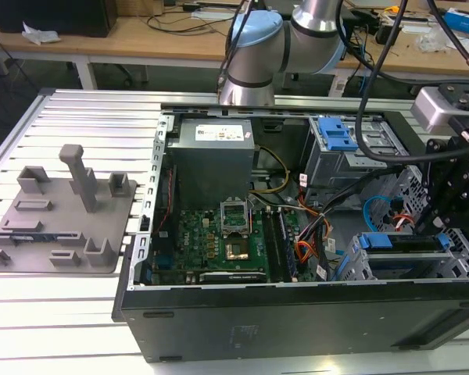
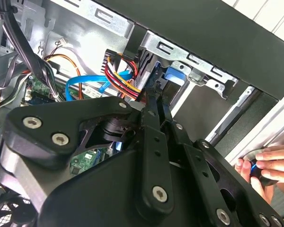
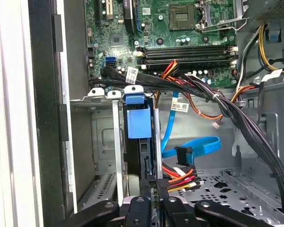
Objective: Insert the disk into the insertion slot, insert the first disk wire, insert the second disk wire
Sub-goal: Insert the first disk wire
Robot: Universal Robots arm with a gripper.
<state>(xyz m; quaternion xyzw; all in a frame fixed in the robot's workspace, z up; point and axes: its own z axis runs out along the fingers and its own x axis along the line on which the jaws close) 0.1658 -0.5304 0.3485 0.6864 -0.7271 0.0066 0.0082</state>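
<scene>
- The disk (image 3: pixel 138 122), a flat silver hard drive in a bright blue plastic carrier, already sits inside the insertion slot (image 1: pixel 350 264), the low grey metal cage with round-holed sides. It stands on edge between the cage's rails, so I'd call the first step done.
- The black linkage gripper (image 3: pixel 154 189) hangs right at the open end of that cage. In both wrist views its jaws are drawn close together, and they look to be pinching the black plug of the red, orange and yellow wire bundle (image 3: pixel 182 177). My read is that it holds the plug by its narrow sides so the face can line up with the drive's rear edge.
- I can't tell whether the plug is touching the drive's socket or just short of it.
- The flat blue data cable (image 3: pixel 199 144) loops just beside the cage with its black end near the disk. It looks unplugged, probably parked there within easy reach.
- The green motherboard (image 3: pixel 180 23) lies well apart from the cage, deeper in the black computer case (image 1: pixel 297 320).
- The taller grey bay with the blue latch (image 1: pixel 336 137) stands farther back from the cage and isn't involved.
- A person's hand (image 2: pixel 262 165) rests outside the case wall nearest the cage, fingers on a small dark object.
</scene>
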